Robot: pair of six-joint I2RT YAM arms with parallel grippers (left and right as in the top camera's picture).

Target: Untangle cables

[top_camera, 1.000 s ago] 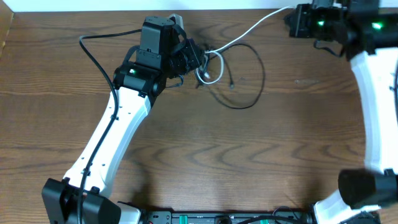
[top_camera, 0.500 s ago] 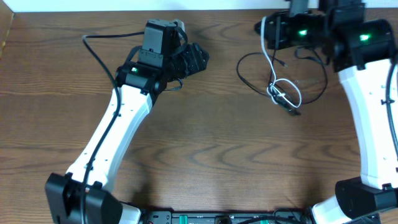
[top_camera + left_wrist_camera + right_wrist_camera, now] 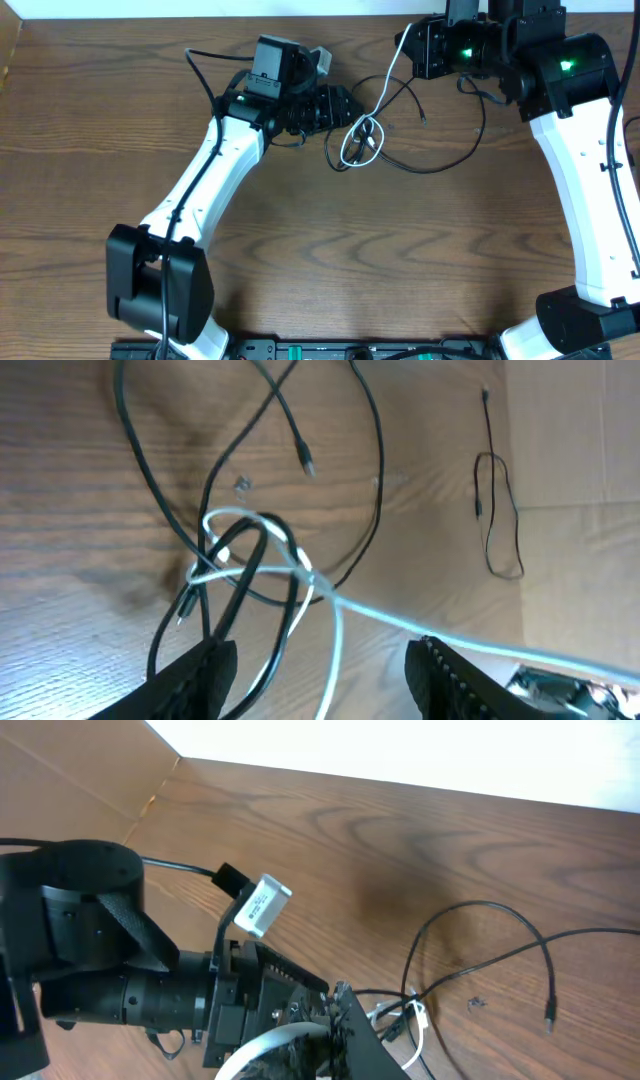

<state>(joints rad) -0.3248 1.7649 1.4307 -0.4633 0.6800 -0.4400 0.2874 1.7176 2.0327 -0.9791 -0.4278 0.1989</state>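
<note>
The white cable [image 3: 385, 80] runs from my right gripper [image 3: 412, 45], which is shut on it, down to a knot [image 3: 358, 140] with the black cable [image 3: 462, 158]. That black cable loops out to the right across the wooden table [image 3: 300, 250]. My left gripper [image 3: 338, 105] is open just left of the knot. In the left wrist view its fingers [image 3: 200, 680] stand wide apart around strands of the white cable [image 3: 335, 645] and the black cable [image 3: 380, 460]. In the right wrist view the white cable [image 3: 265, 1050] comes out of the right gripper [image 3: 340, 1040]. A black plug end [image 3: 549, 1012] lies loose.
A cardboard wall [image 3: 10, 50] stands along the table's left edge and a white wall at the back. The right arm's own black wire [image 3: 490, 90] hangs near its wrist. The left arm [image 3: 200, 200] slants across the table's left half.
The left gripper has opened and let go of the knot. The right gripper pulled the cables to the right, and they are now back near the middle. The left arm has moved right towards them.
</note>
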